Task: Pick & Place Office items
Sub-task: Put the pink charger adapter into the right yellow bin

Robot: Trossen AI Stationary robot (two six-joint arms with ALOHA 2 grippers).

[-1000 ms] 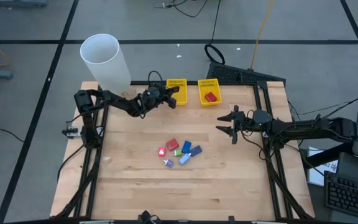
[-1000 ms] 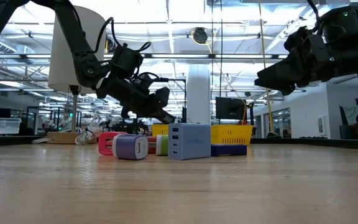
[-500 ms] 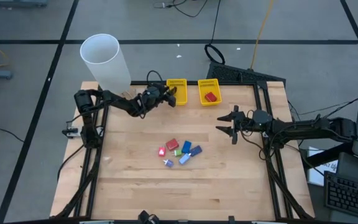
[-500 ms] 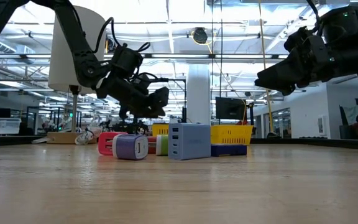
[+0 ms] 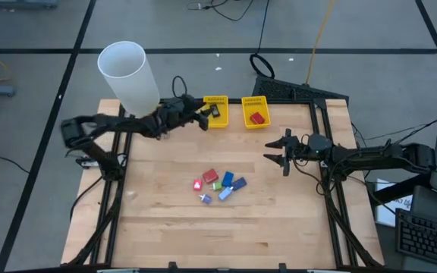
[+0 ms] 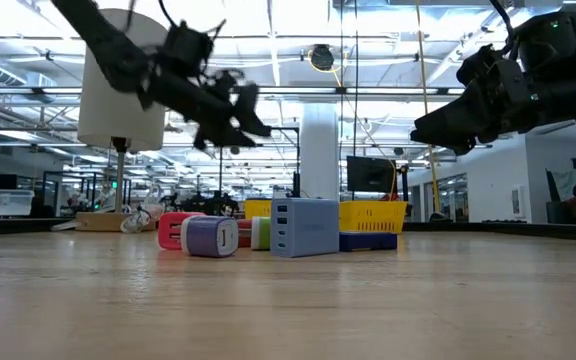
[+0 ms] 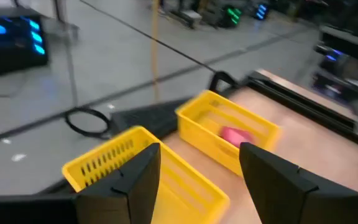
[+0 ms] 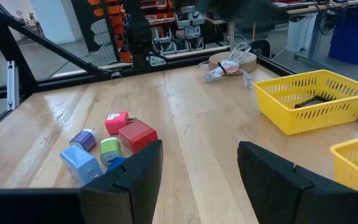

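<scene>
Overhead, left gripper (image 5: 203,119) hovered just beside the left yellow basket (image 5: 215,101), jaws parted, nothing between them. A black rectangular item (image 5: 215,112) lay inside that basket. A red item (image 5: 257,117) sat in the right yellow basket (image 5: 254,101). Right gripper (image 5: 275,154) hung off toward the table's right side, jaws apart, empty. Remaining chargers (image 5: 218,184), red, green, blue, purple, were clustered mid-table. White cylinder (image 5: 128,75) stood at the far-left corner.

Office items (image 5: 218,183) before two baskets (image 5: 235,111)

Yellow mesh baskets (image 5: 215,111) (red, blue, green office items (image 5: 218,184))
</scene>
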